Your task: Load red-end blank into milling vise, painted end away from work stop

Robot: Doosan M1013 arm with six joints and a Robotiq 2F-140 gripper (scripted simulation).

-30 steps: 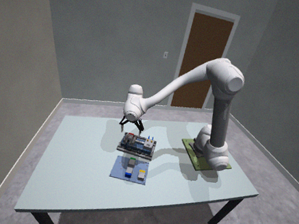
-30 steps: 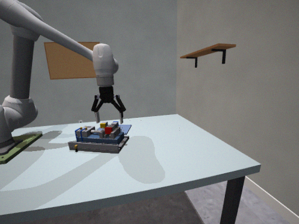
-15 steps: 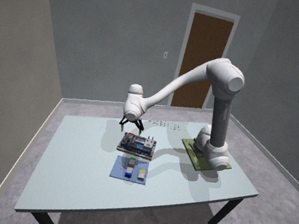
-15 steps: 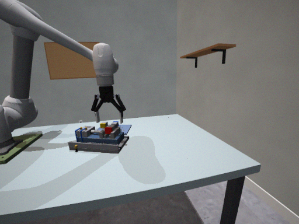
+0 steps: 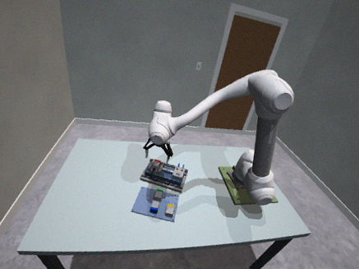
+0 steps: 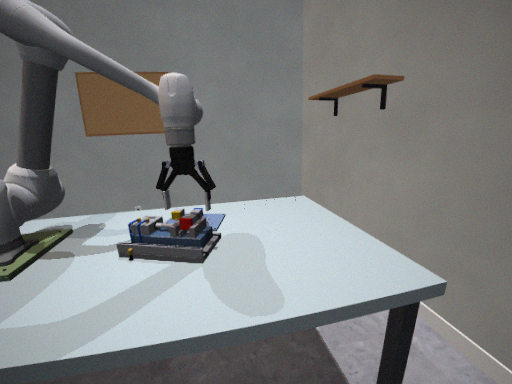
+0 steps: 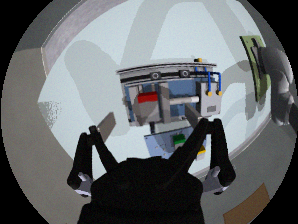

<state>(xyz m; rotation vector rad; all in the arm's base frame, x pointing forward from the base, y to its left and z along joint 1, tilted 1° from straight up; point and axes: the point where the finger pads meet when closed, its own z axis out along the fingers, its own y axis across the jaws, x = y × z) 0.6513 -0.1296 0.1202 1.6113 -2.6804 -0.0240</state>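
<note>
The grey and blue metal milling vise is taken as the landmark. It stands on the pale blue worktop, on its grey raised plate.

The black gripper hangs above the vise, with a gap of air between them. Its fingers are spread as wide as they go, and nothing is held between them.

The grey blank with the red end is seen lying in the vise, between the jaws. Its red end points to the far side of the vise, away from the thin blue infeed plate that lies just beside the vise. In the wrist view the red end is seen at the left side of the vise. How close the blank sits to the fixed jaw and to the work stop cannot be told from these pictures, because they are too small.

Three other small blanks are seen on the infeed plate: one with a green end, one with a blue end and one with a yellow end. None of them is seen hanging over the vise.

The loading step is judged to be done or almost done, with the blank let go. What is called for next is likely a check that the blank lies flat and snug against the fixed jaw and the stop. If it is not snug, a soft push toward them would be needed. If it is, the arm should be lifted straight up so that nothing is bumped.
</note>
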